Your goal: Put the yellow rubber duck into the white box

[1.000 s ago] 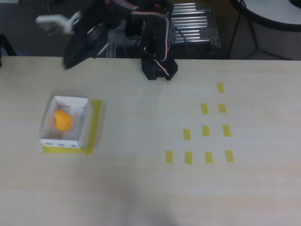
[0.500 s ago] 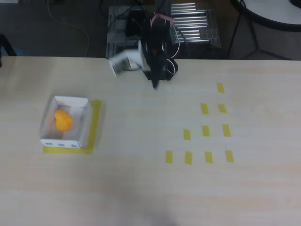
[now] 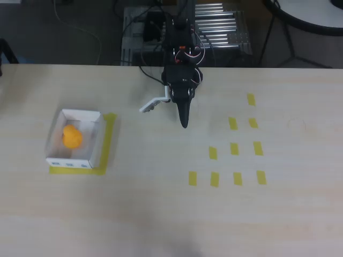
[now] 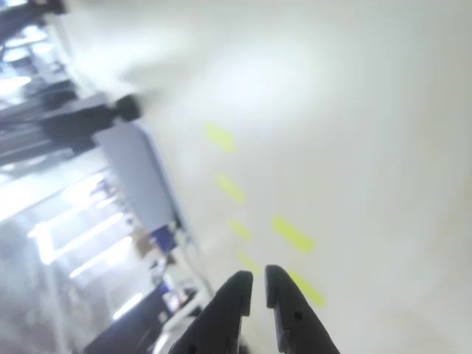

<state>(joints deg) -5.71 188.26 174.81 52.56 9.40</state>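
In the overhead view the yellow rubber duck (image 3: 71, 136) lies inside the white box (image 3: 73, 162) at the table's left. Small blue marks show on the box's near outer wall. My gripper (image 3: 184, 123) is far to the right of the box, near the middle of the table's far side, pointing toward the near edge. Its dark fingers lie together with nothing between them. A white part (image 3: 153, 104) sticks out to the left of the wrist. In the wrist view the gripper (image 4: 255, 285) shows two dark fingertips with a thin gap, over blurred bare table.
A yellow tape outline (image 3: 109, 140) frames the box. Several short yellow tape rectangles (image 3: 234, 149) are stuck on the right half of the table, and some tape rectangles (image 4: 293, 234) show in the wrist view. A metal rack (image 3: 220, 27) and cables lie beyond the far edge.
The arm has swung from above the table's far left back to the centre and stretched out low over the table. The duck and box have stayed still.
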